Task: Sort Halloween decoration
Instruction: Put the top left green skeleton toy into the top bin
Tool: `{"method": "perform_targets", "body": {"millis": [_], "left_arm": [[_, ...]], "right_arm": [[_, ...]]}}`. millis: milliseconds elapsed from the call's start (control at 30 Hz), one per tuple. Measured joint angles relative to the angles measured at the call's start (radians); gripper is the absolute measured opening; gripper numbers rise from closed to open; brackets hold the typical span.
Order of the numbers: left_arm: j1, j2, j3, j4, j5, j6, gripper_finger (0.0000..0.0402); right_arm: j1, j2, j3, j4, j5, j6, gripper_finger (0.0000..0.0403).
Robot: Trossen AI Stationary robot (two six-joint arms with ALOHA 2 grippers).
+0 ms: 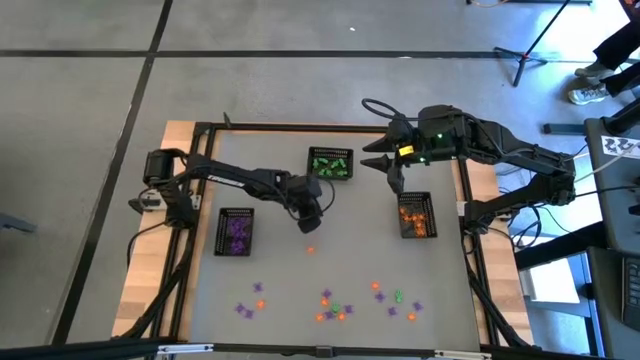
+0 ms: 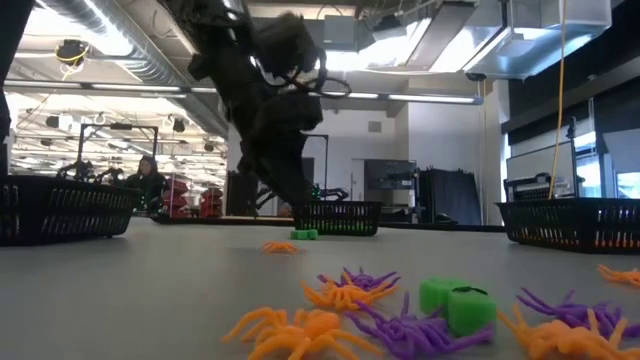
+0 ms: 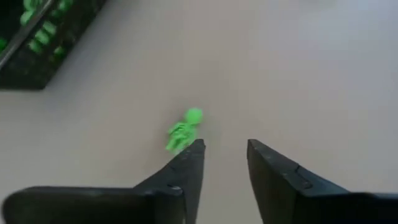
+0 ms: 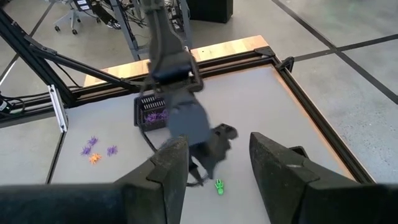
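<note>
I can read no brand, label or writing anywhere on the baskets. My landmark is the green basket (image 1: 330, 164) at the far middle of the table (image 1: 270, 270). The left gripper (image 3: 225, 152) hangs just in front of that basket, its fingers apart with nothing between them; a green skeleton figure (image 3: 182, 129) lies on the table just beside one fingertip, outside the gap. The right gripper (image 1: 386, 166) waits just beside the green basket, toward the orange basket (image 1: 416, 215), its fingers apart and empty. The purple basket (image 1: 236, 231) sits well off on the other side. The remaining Halloween decoration (image 1: 334, 305), purple, orange and green pieces, lies scattered well in front of the green basket near the table's front edge, and one orange piece (image 1: 311, 249) lies alone between. Nothing stands between the left gripper and the skeleton.
</note>
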Motion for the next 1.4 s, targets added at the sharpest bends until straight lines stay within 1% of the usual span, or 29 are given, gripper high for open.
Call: {"method": "perform_targets", "body": {"millis": [100, 200, 267, 400, 533, 600, 700, 1000, 1167, 1300, 1400], "left_arm": [[0.027, 0.012, -0.002, 0.015, 0.010, 0.015, 0.0135], [0.055, 0.012, -0.001, 0.015, 0.017, 0.035, 0.0144], [0.071, 0.018, -0.001, 0.019, 0.015, 0.067, 0.0145], [0.102, 0.026, -0.001, 0.031, 0.048, 0.129, 0.0146], [0.109, 0.048, 0.000, 0.038, 0.067, 0.196, 0.0146], [0.109, 0.065, 0.000, 0.046, 0.092, 0.216, 0.0146], [0.108, 0.098, 0.000, 0.063, 0.126, 0.224, 0.0146], [0.104, 0.162, 0.006, 0.079, 0.138, 0.220, 0.0142], [0.094, 0.182, 0.007, 0.060, 0.122, 0.220, 0.0114], [0.081, 0.183, 0.007, 0.056, 0.090, 0.218, 0.0065], [0.078, 0.183, 0.007, 0.043, 0.104, 0.207, 0.0020]], "right_arm": [[0.000, 0.000, 0.000, 0.000, 0.000, 0.000, 0.0167], [0.000, 0.000, 0.000, 0.001, 0.000, 0.000, 0.0167], [0.000, 0.000, 0.000, -0.001, 0.000, 0.000, 0.0167], [0.000, 0.000, 0.000, 0.000, 0.000, 0.000, 0.0167], [0.000, 0.000, 0.000, 0.000, 0.017, 0.000, 0.0167], [0.000, 0.000, 0.000, 0.000, 0.023, 0.000, 0.0167], [0.000, 0.000, 0.000, 0.000, 0.025, 0.000, 0.0167], [0.000, 0.000, 0.000, 0.000, 0.025, 0.001, 0.0167], [0.000, 0.000, 0.000, -0.005, 0.025, 0.006, 0.0167], [0.000, 0.001, 0.000, -0.018, 0.025, 0.006, 0.0167], [0.000, 0.001, 0.000, -0.020, 0.025, 0.006, 0.0167]]}}
